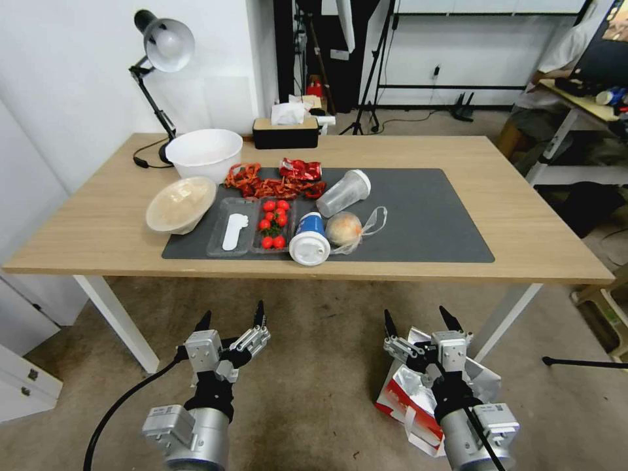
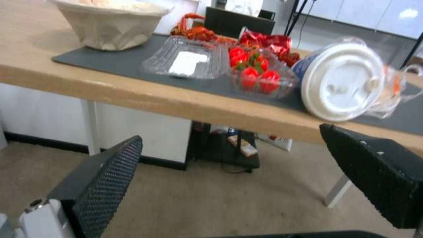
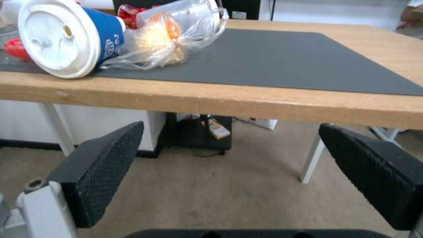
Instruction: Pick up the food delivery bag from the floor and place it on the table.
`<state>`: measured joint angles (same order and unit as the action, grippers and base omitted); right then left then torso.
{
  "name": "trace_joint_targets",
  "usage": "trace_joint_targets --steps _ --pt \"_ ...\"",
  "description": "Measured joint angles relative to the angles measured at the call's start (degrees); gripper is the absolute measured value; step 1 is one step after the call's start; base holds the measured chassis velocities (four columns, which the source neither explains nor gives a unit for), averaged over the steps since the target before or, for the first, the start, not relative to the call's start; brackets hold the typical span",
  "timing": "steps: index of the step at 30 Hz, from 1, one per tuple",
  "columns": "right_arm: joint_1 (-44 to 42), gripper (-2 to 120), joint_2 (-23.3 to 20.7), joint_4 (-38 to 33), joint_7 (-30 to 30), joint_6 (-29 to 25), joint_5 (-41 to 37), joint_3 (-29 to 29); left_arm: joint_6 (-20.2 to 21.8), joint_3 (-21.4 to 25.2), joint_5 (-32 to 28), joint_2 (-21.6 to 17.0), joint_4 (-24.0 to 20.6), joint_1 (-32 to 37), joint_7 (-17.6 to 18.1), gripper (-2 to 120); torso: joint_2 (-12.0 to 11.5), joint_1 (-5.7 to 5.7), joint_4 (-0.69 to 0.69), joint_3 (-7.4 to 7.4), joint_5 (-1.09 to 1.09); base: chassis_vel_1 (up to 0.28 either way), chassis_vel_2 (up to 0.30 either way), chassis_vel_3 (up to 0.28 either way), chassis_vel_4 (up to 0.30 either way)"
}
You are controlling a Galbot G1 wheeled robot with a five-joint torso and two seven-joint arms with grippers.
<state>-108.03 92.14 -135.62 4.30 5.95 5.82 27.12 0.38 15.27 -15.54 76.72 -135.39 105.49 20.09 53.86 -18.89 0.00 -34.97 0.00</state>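
Food delivery bag (image 1: 418, 399): white with red panels and silver foil lining, lying crumpled on the floor (image 1: 314, 386) near the right front leg of the surface (image 1: 510, 216), partly hidden behind the right arm; its exact posture is hard to read, probably tipped on its side.

Right claw (image 1: 422, 324): raised over the bag, fingers spread wide, holding nothing; points toward the surface edge.

Left claw (image 1: 232, 320): raised above bare floor, well apart from the bag, fingers spread wide, holding nothing.

Surface: light wood on white legs, carrying a dark grey mat (image 1: 425, 222).

On the mat:
- blue paper cup (image 1: 309, 237) with white lid, on its side, near the front edge;
- clear plastic bag with a round bun (image 1: 347, 229), touching the cup;
- clear tumbler (image 1: 343, 193), on its side;
- clear tray of cherry tomatoes (image 1: 273, 222);
- clear tray with a white utensil (image 1: 232, 226);
- crushed red can and red crayfish-like shells at the back.

Off the mat, at left:
- white bowl (image 1: 204, 154);
- lidded bowl (image 1: 180, 205), tilted;
- desk lamp (image 1: 157, 59);
- black tissue box (image 1: 286, 131).
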Motion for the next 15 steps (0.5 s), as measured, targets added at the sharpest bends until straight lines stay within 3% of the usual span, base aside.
trace_joint_targets --steps 15 --pt "0.07 100 -0.01 0.67 2.71 -0.94 -1.30 0.79 -0.49 1.33 1.72 -0.25 2.97 -1.29 0.39 100 -4.25 1.80 0.00 2.43 0.00 0.000 0.000 0.000 0.000"
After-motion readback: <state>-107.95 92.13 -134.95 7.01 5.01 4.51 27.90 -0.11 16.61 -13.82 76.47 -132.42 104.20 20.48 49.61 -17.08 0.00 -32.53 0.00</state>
